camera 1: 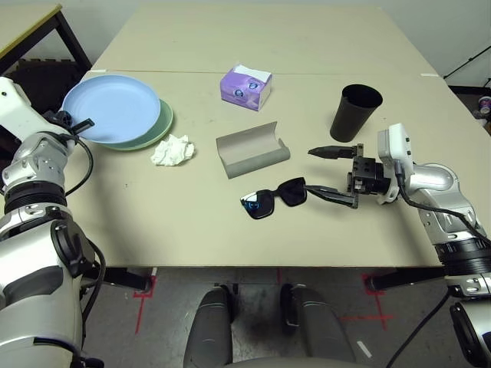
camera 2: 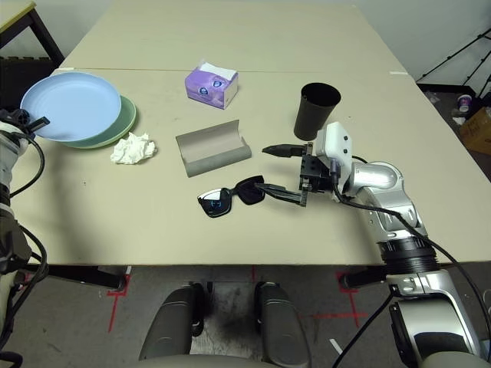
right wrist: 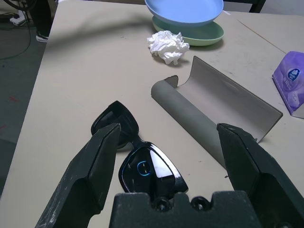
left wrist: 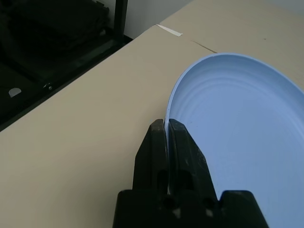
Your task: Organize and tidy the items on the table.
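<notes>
While left claw (left wrist: 166,142) pinches light blue plate (left wrist: 247,137) rim | right claw (camera 1: 328,173) level, spread beside black sunglasses (camera 1: 274,199)

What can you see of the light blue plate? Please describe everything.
The light blue plate is round, shallow and matte, plastic by its look, with faint concentric rings inside. It is empty and lies stacked on the pale green plate, near the table's far left corner. The left gripper is shut on its rim.

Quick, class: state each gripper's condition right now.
Left gripper: shut on the light blue plate rim.
Right gripper: open, holding nothing, over the black sunglasses.
</notes>
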